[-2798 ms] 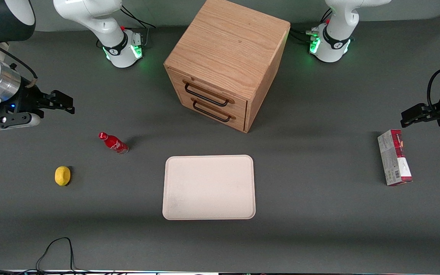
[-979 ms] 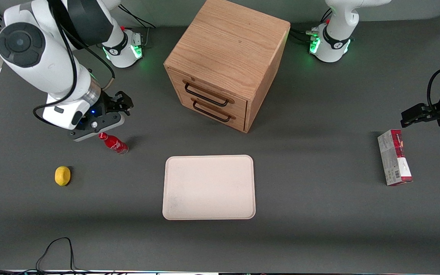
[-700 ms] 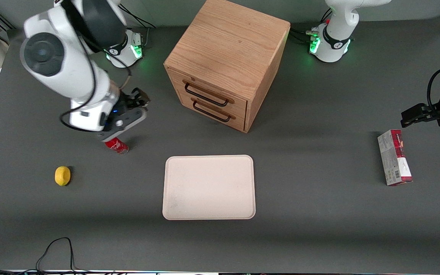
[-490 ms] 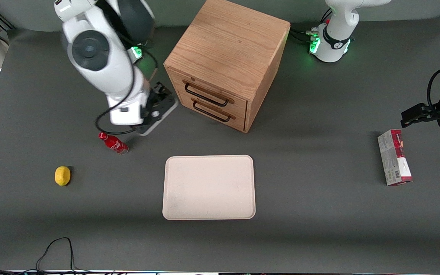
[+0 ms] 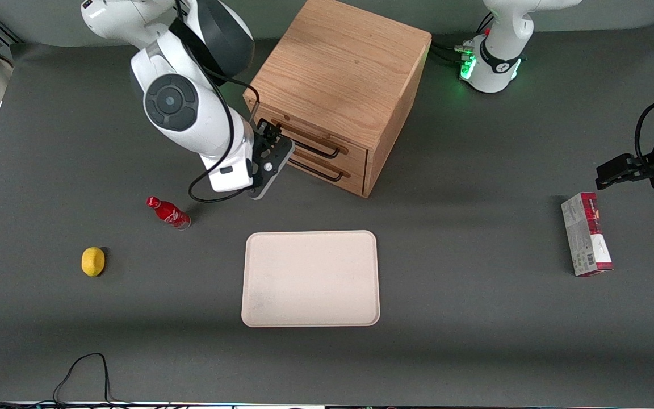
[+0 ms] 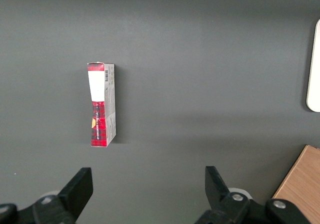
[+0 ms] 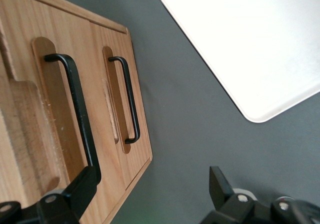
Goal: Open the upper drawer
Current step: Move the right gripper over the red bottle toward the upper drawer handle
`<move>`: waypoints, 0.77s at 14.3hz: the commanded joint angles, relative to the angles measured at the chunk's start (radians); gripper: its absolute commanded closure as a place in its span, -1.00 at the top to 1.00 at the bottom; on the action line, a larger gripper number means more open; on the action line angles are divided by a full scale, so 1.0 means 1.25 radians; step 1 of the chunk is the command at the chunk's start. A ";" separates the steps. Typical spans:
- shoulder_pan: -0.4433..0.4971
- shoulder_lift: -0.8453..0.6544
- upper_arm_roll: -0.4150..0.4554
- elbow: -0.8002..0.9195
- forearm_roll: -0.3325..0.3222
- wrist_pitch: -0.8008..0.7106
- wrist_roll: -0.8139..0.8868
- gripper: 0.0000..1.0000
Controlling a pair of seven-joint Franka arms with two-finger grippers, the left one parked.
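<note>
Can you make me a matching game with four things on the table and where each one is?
Things:
1. gripper
2. tray
3. lemon
4. box

Places:
A. toward the parked arm's end of the table
B. in front of the upper drawer, at one end of its handle
C. nearer the front camera than the cabinet
D. near the red bottle, toward the working arm's end

Pairs: 1-B, 2-C, 3-D, 4-A

The dark grey table (image 5: 474, 318) is carrying an oak cabinet (image 5: 341, 74), white tray (image 5: 310, 278), red bottle (image 5: 168, 212), lemon (image 5: 93, 261) and red carton (image 5: 586, 241), with the gripper (image 5: 270, 136) hovering at the cabinet's front.
</note>
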 commanded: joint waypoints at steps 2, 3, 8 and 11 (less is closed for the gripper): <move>0.006 0.035 0.015 0.024 0.019 -0.010 -0.024 1.00; 0.006 0.035 0.017 0.022 0.020 -0.010 -0.022 1.00; 0.007 0.043 0.029 0.022 0.021 -0.012 -0.025 1.00; 0.013 0.052 0.040 0.020 0.020 -0.012 -0.017 1.00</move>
